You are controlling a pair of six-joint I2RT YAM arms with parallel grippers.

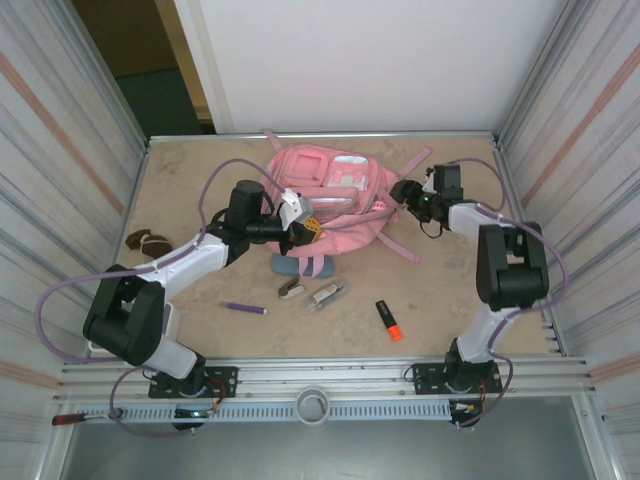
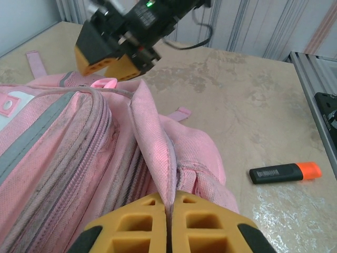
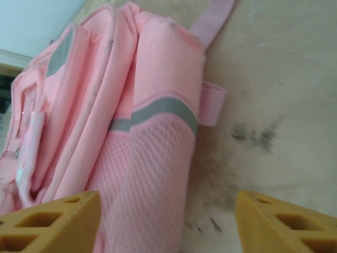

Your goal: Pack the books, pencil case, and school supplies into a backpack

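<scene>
The pen (image 1: 243, 308) is lying on the counter (image 1: 450, 290), near-left of the backpack (image 1: 340, 195). The left end effector (image 2: 170, 211) is pinching a backpack fold. The pencil case (image 1: 305, 265) is lying outside, just beside its near edge. The right end effector (image 3: 167, 208) is gaping beside its mesh pocket.

Contents of the table (image 1: 460, 300), by kind: one pink backpack (image 1: 345, 218); one blue-grey pencil case (image 1: 303, 265); one purple pen (image 1: 243, 308); one orange-and-black highlighter (image 1: 388, 320); one stapler-like piece (image 1: 290, 288); one clear clip-like piece (image 1: 327, 294); one brown-and-white lump (image 1: 148, 241) with a cord, near the left edge. Robot arms: two, the left arm (image 1: 190, 262) and the right arm (image 1: 505, 265).
</scene>
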